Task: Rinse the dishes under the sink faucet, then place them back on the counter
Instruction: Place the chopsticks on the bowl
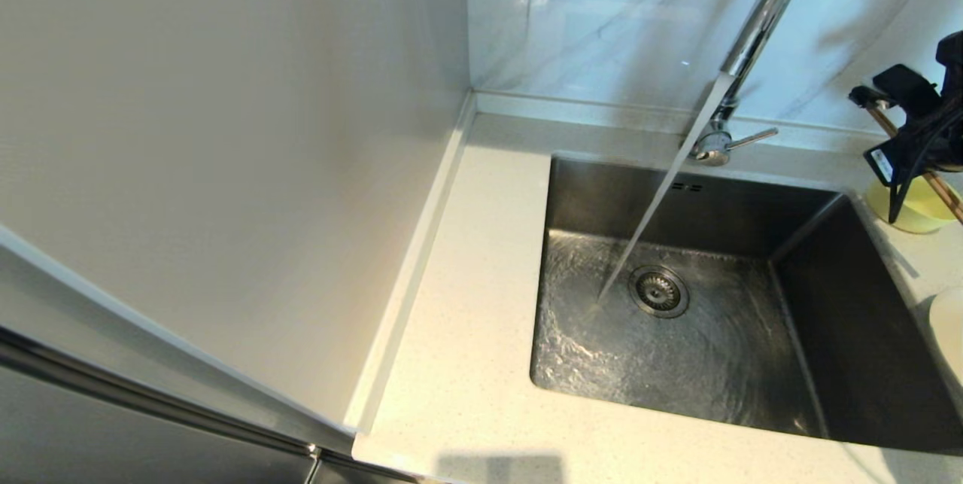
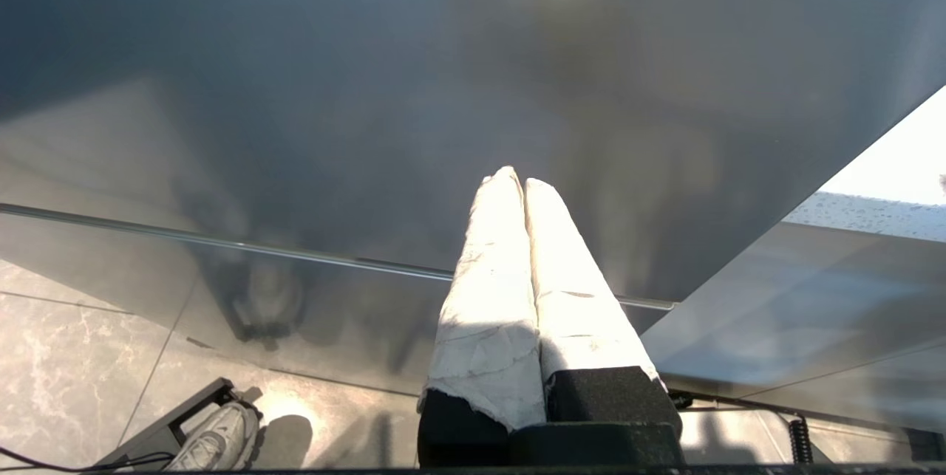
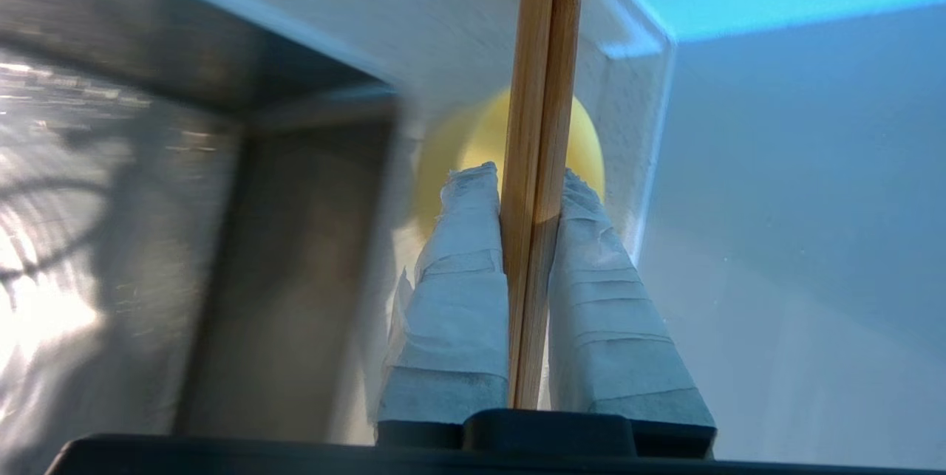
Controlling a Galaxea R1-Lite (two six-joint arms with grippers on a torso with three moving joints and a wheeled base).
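Note:
Water runs from the chrome faucet (image 1: pixel 760 25) into the steel sink (image 1: pixel 700 348), landing beside the drain strainer (image 1: pixel 658 290). At the far right my right gripper (image 1: pixel 921 130) is shut on the pair of wooden chopsticks (image 1: pixel 946 196), held above the pale-yellow bowl (image 1: pixel 921 217) on the counter (image 1: pixel 466 318). In the right wrist view the chopsticks (image 3: pixel 543 91) stand clamped between the taped fingers of the gripper (image 3: pixel 526 179), with the bowl (image 3: pixel 587 146) behind them. The white plate (image 1: pixel 949 330) shows only at the right edge. My left gripper (image 2: pixel 517 179) is shut and empty, parked low by a cabinet front.
A plain wall panel stands along the counter's left side, and a marble-veined panel (image 1: pixel 602 17) behind the sink. The faucet's side lever (image 1: pixel 752 139) points right. A floor and a shoe (image 2: pixel 214 438) show below the left gripper.

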